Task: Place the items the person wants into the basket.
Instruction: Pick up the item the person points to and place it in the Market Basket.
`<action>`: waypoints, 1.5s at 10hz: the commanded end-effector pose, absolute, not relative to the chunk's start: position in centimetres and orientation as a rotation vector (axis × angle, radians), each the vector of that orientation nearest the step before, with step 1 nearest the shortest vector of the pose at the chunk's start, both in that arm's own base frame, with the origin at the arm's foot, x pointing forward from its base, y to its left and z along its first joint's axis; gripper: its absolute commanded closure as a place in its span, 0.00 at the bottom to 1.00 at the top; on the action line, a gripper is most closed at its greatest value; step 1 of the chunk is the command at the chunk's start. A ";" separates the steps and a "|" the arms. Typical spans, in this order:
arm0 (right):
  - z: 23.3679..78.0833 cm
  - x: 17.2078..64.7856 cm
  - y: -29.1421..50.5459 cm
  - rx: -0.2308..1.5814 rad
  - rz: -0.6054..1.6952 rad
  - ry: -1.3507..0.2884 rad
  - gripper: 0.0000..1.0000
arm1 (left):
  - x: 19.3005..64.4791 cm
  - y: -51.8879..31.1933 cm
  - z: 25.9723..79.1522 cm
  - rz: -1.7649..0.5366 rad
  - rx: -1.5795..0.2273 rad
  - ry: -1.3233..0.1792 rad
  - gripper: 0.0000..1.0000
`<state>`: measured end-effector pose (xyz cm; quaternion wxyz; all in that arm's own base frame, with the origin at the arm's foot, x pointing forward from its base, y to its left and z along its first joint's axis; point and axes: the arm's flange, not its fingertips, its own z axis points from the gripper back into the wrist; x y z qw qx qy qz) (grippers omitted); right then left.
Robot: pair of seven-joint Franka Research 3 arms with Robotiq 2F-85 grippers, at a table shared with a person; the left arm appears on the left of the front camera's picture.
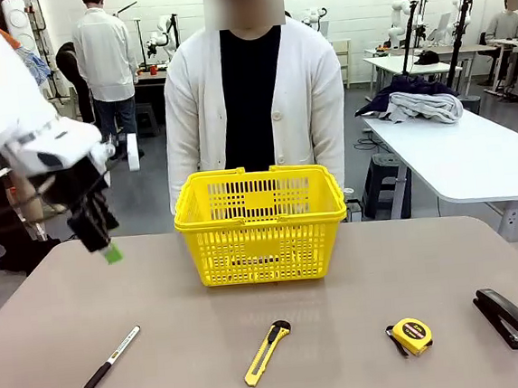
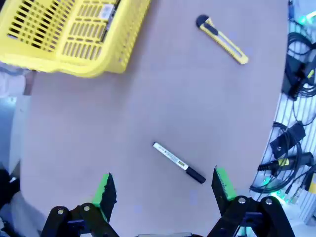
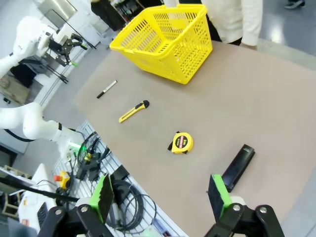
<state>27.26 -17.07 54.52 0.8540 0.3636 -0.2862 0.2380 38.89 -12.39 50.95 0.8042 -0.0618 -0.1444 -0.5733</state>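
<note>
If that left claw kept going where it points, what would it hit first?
Probably the marker on the table, which lies ahead between the fingers of the open left gripper; depth is hard to judge.

L gripper (image 2: 164,185): jaws spread wide over table (image 2: 148,108), nothing held. Marker (image 2: 178,163), white w/ black cap, just ahead. Knife (image 2: 222,39) top right. Basket (image 2: 74,37) top left. Cables (image 2: 296,133) past table edge.

No legible txt anywhere. Marker (image 2: 173,160) barrel has a printed strip w/ dark marks, too small to read. Basket (image 2: 94,47) wall carries a small sticker, blurred. Tape measure (image 1: 411,335) has a red face label, illegible.
</note>
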 end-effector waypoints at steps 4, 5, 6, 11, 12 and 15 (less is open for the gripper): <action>54.5 27.3 -17.1 0.781 0.511 -0.620 0.00 | 39.6 -11.0 48.6 -1.164 -0.229 -0.364 0.00; 54.5 27.3 -17.1 0.781 0.511 -0.620 0.00 | 40.0 -10.9 48.3 -1.155 -0.247 -0.353 0.00; 54.5 27.3 -17.1 0.781 0.511 -0.620 0.00 | 40.5 -10.9 48.1 -1.136 -0.262 -0.337 0.00; 54.5 27.3 -17.1 0.781 0.511 -0.620 0.00 | 39.7 -10.4 48.4 -1.148 -0.213 -0.333 0.00; 54.5 27.3 -17.1 0.781 0.511 -0.620 0.00 | 39.7 -10.4 48.4 -1.148 -0.213 -0.333 0.00; 54.5 27.3 -17.1 0.781 0.511 -0.620 0.00 | 39.7 -10.4 48.4 -1.148 -0.213 -0.333 0.00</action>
